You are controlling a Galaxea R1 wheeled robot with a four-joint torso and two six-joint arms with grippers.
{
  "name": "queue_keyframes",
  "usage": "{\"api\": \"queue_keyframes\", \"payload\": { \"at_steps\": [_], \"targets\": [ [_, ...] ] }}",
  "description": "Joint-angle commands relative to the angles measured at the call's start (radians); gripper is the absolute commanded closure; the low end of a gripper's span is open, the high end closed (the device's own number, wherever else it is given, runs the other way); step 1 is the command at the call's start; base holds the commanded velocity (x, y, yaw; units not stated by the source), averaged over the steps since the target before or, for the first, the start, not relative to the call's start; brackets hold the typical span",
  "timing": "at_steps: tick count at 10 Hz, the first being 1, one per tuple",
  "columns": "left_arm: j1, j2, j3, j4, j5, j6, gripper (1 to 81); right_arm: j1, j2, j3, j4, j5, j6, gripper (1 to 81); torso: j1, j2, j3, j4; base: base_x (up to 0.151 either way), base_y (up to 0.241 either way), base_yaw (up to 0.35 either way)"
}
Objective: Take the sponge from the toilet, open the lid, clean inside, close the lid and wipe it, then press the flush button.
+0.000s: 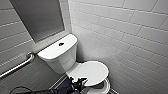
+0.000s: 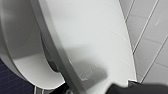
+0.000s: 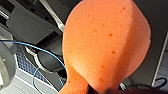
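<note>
The white toilet (image 1: 58, 56) stands in the corner, with the round dark flush button (image 1: 61, 44) in the middle of its tank top. Its oval lid (image 1: 93, 71) sits slightly raised, and the seat rim (image 1: 105, 88) shows beneath it. My left gripper (image 1: 78, 82) is open at the lid's near left edge. In the left wrist view the lid (image 2: 92, 37) slants above the seat (image 2: 27, 62) with a gap between them. The orange sponge (image 3: 105, 42) looms large in the right wrist view, its narrow end pinched in my shut right gripper (image 3: 100, 90).
A metal grab bar (image 1: 18, 66) runs along the left wall under a dark panel (image 1: 40, 17). White tiled wall (image 1: 130, 32) stands close on the toilet's right. Dark floor (image 1: 62, 86) lies beside the bowl. A blue cable (image 3: 37, 48) loops behind the sponge.
</note>
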Motion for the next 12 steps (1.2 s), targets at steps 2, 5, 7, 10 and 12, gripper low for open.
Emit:
{"api": "queue_keyframes", "payload": {
  "at_steps": [2,5,7,10,12],
  "targets": [
    [-0.178,-0.047,0.021,0.032,-0.077,-0.099,1.0,-0.047,-0.011,0.033,-0.01,-0.086,-0.001,81.1,0.0,0.0,0.0,0.0,0.0,0.0,0.0],
    [-0.177,-0.102,0.031,0.043,-0.079,-0.162,1.0,-0.048,-0.005,0.036,-0.012,-0.086,-0.004,81.1,0.0,0.0,0.0,0.0,0.0,0.0,0.0],
    [-0.185,-0.135,0.037,0.046,-0.119,-0.196,1.0,-0.051,-0.005,0.038,-0.012,-0.085,-0.004,81.1,0.0,0.0,0.0,0.0,0.0,0.0,0.0],
    [-0.228,-0.184,0.032,0.046,-0.12,-0.238,1.0,-0.062,-0.003,0.041,-0.015,-0.083,-0.004,81.1,0.0,0.0,0.0,0.0,0.0,0.0,0.0],
    [-0.276,-0.2,0.012,0.045,-0.12,-0.255,1.0,-0.068,0.0,0.042,-0.015,-0.083,-0.004,81.1,0.0,0.0,0.0,0.0,0.0,0.0,0.0]
  ]
}}
